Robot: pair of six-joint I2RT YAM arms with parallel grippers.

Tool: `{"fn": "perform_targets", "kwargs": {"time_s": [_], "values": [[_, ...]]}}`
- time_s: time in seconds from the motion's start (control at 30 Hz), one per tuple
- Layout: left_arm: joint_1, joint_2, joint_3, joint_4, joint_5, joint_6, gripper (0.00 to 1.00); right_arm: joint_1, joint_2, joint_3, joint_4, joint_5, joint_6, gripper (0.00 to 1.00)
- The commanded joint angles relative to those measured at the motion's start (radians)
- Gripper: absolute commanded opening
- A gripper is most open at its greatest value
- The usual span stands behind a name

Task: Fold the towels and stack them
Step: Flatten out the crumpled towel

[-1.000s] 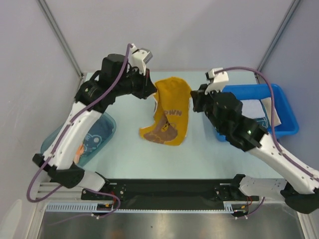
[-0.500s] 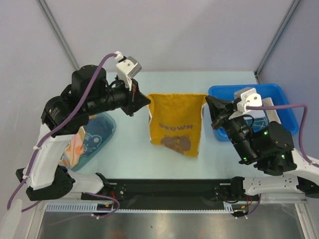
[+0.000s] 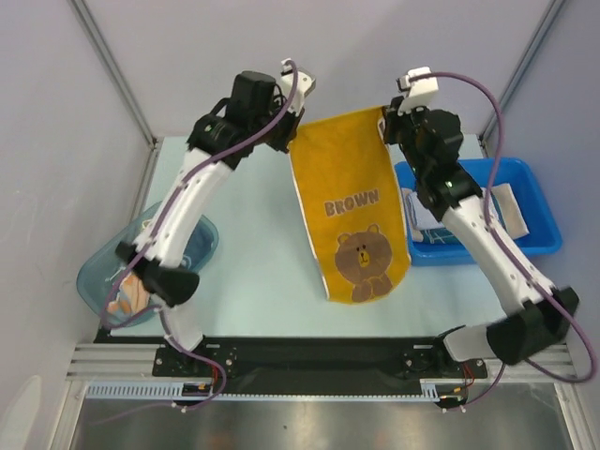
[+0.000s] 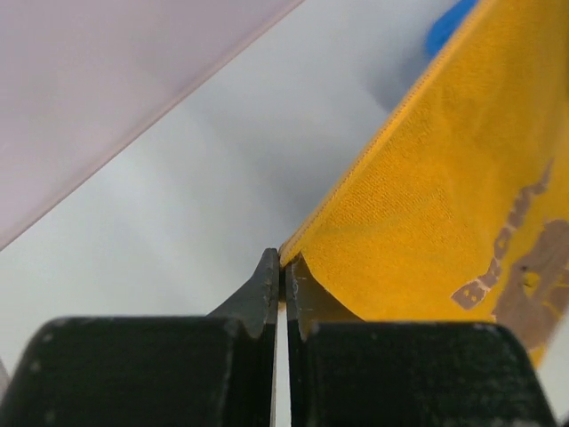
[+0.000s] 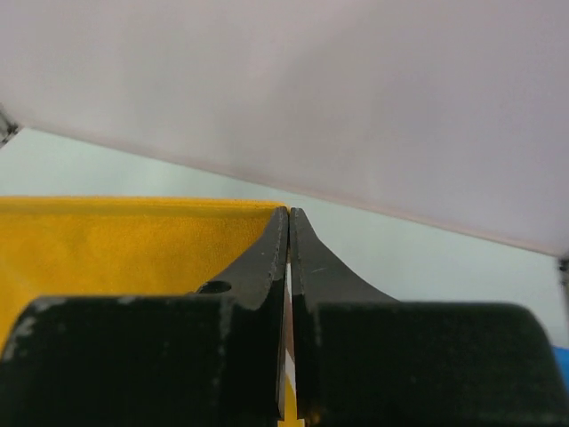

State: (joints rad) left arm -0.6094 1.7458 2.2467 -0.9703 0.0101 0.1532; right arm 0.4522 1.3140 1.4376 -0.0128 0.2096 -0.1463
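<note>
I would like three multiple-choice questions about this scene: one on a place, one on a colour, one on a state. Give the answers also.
1. On which side of the hanging towel is the blue bin?
A. Right. B. Left. C. Directly under it.
2. What colour is the towel's cloth?
A. White. B. Yellow. C. Green.
3. How do the left gripper and right gripper stand?
A. Both open. B. Only the left shut. C. Both shut on the towel.

Answers: 1 A, the bin lies to the towel's right in the top view. 2 B, the cloth is yellow, with brown lettering "BROWN". 3 C, each wrist view shows its gripper closed at an upper corner.
</note>
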Motion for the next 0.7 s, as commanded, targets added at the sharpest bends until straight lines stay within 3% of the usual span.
{"fn": "perform_targets", "kwargs": {"time_s": [0.0,0.17,0.37,0.5,0.67], "values": [[0.137,0.133,0.048,0.115,-0.018,0.106,0.00,-0.101,0.161,0.027,0.160,-0.248,0.137,0.00],[0.273,0.339,0.137,0.344,0.062,0.071,0.00,-0.159,0.474,0.217,0.280,-0.392,0.234,0.00],[0.300,0.461,0.139,0.473,0.105,0.127,0.00,-0.173,0.781,0.438,0.277,-0.460,0.238,0.00],[0.298,0.459,0.085,0.446,0.136,0.141,0.00,-0.173,0.820,0.442,0.272,-0.461,0.164,0.00],[0.286,0.333,-0.132,0.377,0.182,0.157,0.00,-0.175,0.705,0.241,0.258,-0.475,0.038,0.00]]}}
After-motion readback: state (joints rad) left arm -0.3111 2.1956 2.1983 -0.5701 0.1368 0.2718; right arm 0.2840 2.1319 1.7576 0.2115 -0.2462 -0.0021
